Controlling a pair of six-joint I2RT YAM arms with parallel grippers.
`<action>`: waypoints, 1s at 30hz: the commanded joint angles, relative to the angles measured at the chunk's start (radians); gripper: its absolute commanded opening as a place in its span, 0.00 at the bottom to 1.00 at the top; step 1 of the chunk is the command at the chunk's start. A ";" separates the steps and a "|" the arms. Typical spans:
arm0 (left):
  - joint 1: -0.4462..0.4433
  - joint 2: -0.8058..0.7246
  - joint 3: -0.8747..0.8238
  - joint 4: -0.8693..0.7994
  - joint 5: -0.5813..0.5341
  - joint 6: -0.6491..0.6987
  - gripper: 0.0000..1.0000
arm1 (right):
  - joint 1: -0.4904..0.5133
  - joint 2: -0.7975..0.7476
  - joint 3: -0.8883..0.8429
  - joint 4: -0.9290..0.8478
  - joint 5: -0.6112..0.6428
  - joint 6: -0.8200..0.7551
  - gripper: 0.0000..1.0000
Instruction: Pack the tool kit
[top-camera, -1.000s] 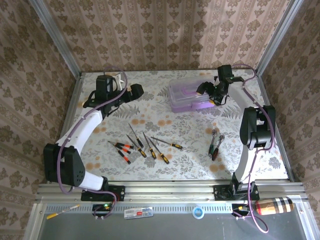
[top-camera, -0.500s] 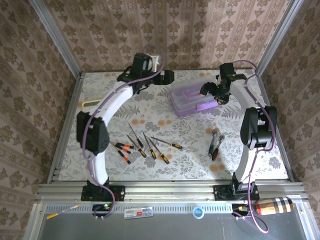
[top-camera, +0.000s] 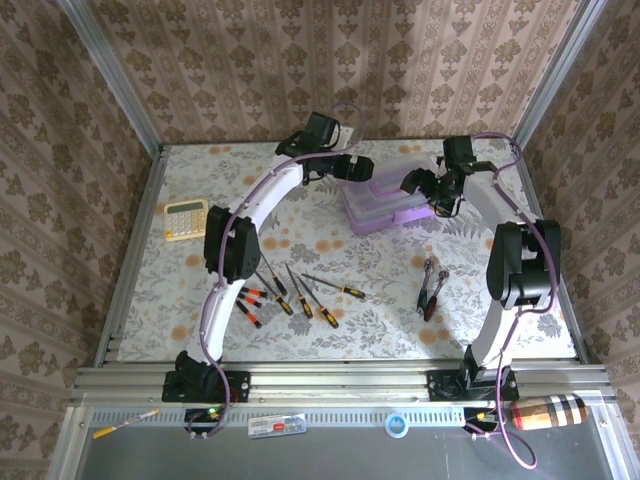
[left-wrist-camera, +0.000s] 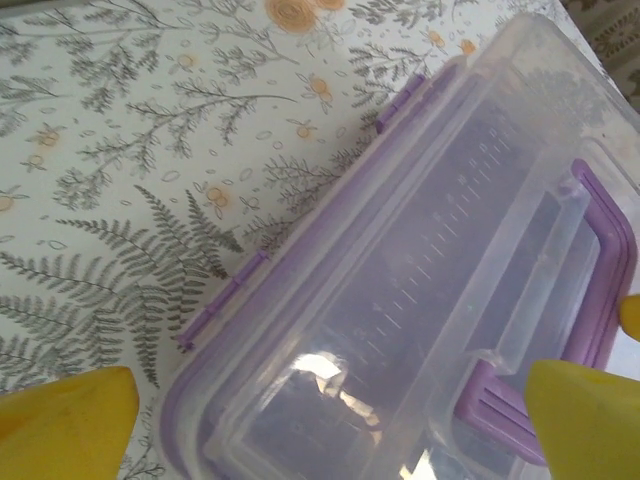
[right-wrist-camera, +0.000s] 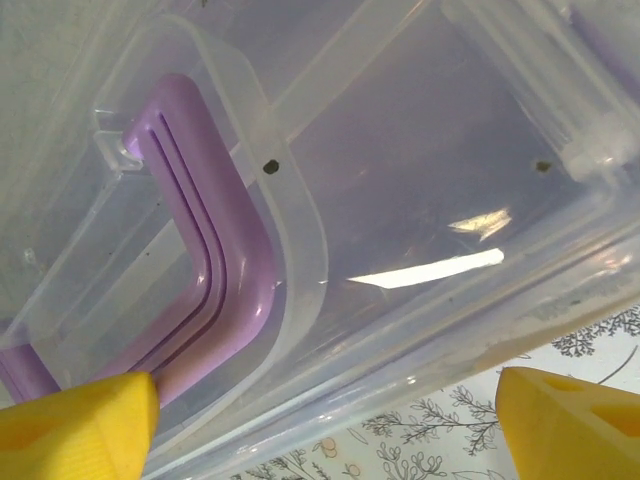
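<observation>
Purple box (top-camera: 380, 208): far middle of the bench (top-camera: 500, 300), clear lid (left-wrist-camera: 430, 300) on, purple handle (right-wrist-camera: 230, 250) on top.
Left tool (top-camera: 360, 168): fingers wide apart, above the box's left end.
Right tool (top-camera: 420, 185): fingers wide apart, above the handle end.
Screwdrivers (top-camera: 298, 292): loose on the bench, near-left of the box.
Pliers (top-camera: 428, 290): loose, near-right.
Calculator (top-camera: 185, 218): by the left edge.

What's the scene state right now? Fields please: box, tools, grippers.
box: purple tool box, far centre of table, clear lid on
tools: screwdrivers and pliers loose on table, outside box
left gripper: open, over the box's left end
right gripper: open, over lid by purple handle
other: yellow calculator, left side
</observation>
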 joint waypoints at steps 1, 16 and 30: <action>-0.010 -0.004 -0.030 0.008 0.047 0.016 1.00 | 0.006 0.047 0.040 -0.005 -0.026 0.033 0.88; -0.017 -0.353 -0.606 0.279 0.095 -0.078 0.97 | 0.127 0.211 0.285 -0.022 -0.059 0.085 0.85; -0.017 -0.619 -0.892 0.353 0.106 -0.137 0.97 | 0.245 0.261 0.330 0.037 -0.154 0.142 0.84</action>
